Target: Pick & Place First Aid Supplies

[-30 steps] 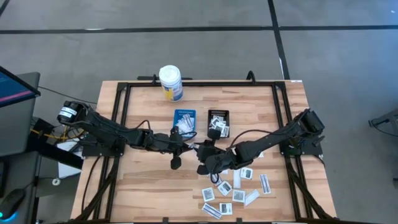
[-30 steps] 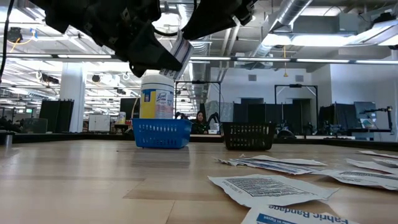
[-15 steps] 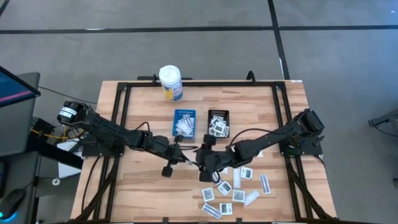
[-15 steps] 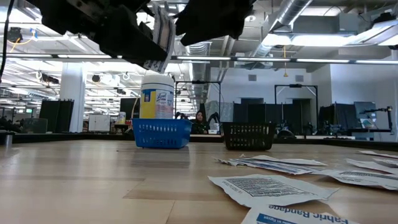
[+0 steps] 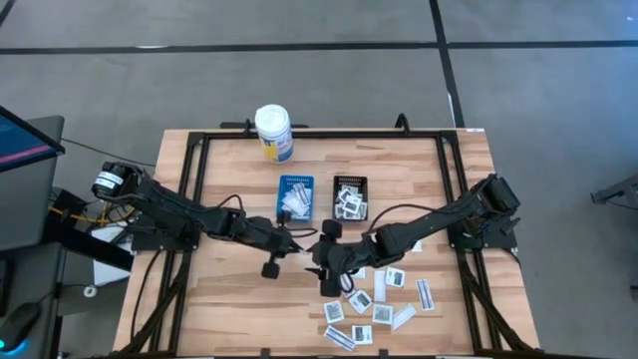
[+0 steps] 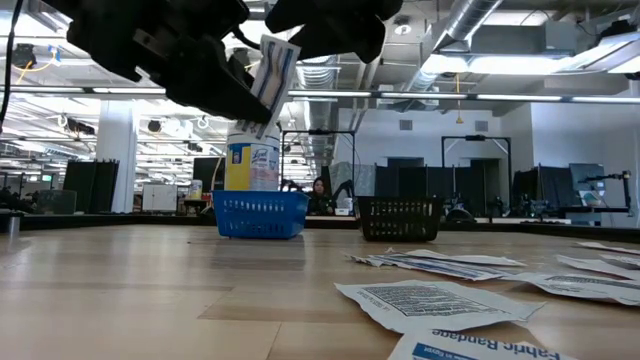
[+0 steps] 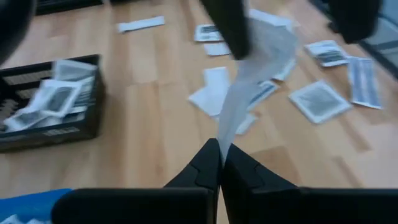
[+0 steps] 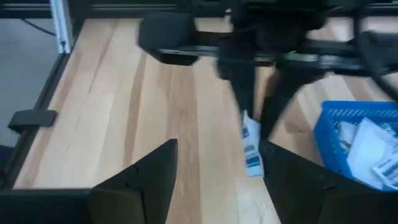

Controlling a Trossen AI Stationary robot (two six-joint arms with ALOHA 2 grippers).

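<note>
I reach both arms in over the middle of the table, meeting near its centre. My left gripper [image 7: 219,163] is pinched tight, fingertips pressed together, raised well above the tabletop and pointing right. My right gripper [image 8: 214,165] faces it from just to the right, its two fingers partly open. The two grippers are close together; both forearms stretch out low from the table's left and right edges.

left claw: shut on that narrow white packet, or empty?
Shut on it. In the left wrist view the left claw has its dark fingers together, pinching the narrow white paper packet; in the low view it hangs above the wooden table.
</note>
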